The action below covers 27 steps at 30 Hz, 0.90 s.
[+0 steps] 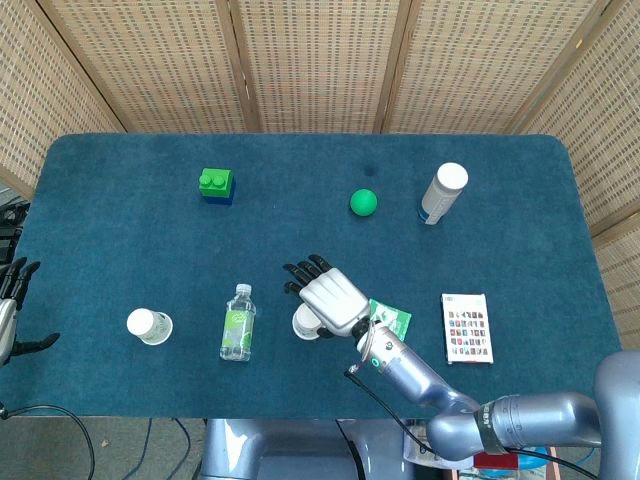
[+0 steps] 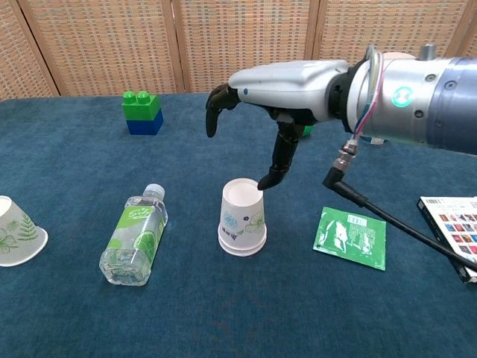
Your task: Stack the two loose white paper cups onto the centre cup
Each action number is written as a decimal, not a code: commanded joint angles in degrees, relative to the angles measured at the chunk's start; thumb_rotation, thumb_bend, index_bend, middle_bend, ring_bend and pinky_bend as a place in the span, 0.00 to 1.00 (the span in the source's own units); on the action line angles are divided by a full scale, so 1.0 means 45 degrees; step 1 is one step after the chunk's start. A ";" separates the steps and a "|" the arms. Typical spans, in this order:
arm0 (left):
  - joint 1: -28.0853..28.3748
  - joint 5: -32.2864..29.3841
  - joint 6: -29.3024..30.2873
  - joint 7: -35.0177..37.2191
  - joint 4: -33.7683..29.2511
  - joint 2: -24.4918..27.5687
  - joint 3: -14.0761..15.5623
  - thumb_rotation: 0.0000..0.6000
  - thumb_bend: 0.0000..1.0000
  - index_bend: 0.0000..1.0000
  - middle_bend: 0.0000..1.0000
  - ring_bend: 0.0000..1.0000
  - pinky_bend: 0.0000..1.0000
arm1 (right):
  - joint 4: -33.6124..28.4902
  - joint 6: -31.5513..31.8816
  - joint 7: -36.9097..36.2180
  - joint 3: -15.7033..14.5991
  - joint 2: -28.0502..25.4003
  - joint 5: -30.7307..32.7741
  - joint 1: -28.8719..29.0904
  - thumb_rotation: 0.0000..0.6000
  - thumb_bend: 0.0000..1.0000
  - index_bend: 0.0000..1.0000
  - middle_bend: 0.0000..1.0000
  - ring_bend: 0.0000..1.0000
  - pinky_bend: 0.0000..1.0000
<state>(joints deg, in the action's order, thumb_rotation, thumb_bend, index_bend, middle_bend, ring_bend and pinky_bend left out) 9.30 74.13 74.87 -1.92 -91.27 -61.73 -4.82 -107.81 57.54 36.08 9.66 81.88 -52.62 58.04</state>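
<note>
Right hand [image 2: 257, 112] open, fingers spread, holding nothing, just above the stacked cups [image 2: 242, 226] at centre. Third cup [image 2: 19, 233] stands upside down far left. Left hand [image 1: 12, 300] at left edge, fingers apart, empty.

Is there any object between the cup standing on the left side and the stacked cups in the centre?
Yes. The water bottle lies on the cloth between the loose paper cup and the centre stack, roughly on the straight path.
</note>
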 commanded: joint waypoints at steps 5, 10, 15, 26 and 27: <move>0.0178 0.0525 -0.0274 0.0348 0.0190 0.0001 0.0176 1.00 0.14 0.00 0.00 0.00 0.00 | -0.0036 0.1116 -0.1143 -0.1308 -0.1807 -0.2815 -0.1625 1.00 0.00 0.20 0.02 0.01 0.00; 0.0427 0.0905 -0.0652 0.0183 0.0314 -0.0066 0.0371 1.00 0.15 0.00 0.00 0.00 0.00 | 0.0649 0.2619 -0.2217 -0.2236 -0.2576 -0.4822 -0.3037 1.00 0.00 0.11 0.00 0.00 0.00; 0.0914 0.1584 -0.1340 0.0323 0.0556 -0.0353 0.0658 1.00 0.15 0.00 0.00 0.00 0.02 | 0.1765 0.4403 -0.3193 -0.3540 -0.3172 -0.6459 -0.5021 1.00 0.00 0.08 0.00 0.00 0.00; 0.1967 0.2531 -0.2962 0.1186 0.1046 -0.1180 0.1181 1.00 0.15 0.00 0.00 0.02 0.11 | 0.4233 0.7652 -0.5961 -0.4002 -0.2141 -0.7873 -0.8318 1.00 0.00 0.08 0.00 0.00 0.00; 0.1989 0.2535 -0.2969 0.1165 0.1110 -0.1239 0.1181 1.00 0.15 0.00 0.01 0.03 0.12 | 0.4307 0.7698 -0.6064 -0.3972 -0.2117 -0.7924 -0.8384 1.00 0.00 0.08 0.00 0.00 0.00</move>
<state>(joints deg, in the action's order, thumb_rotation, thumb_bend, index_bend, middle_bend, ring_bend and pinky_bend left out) 17.54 84.96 62.14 2.91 -87.12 -66.52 0.06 -89.93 90.88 10.48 -8.14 71.40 -87.00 21.89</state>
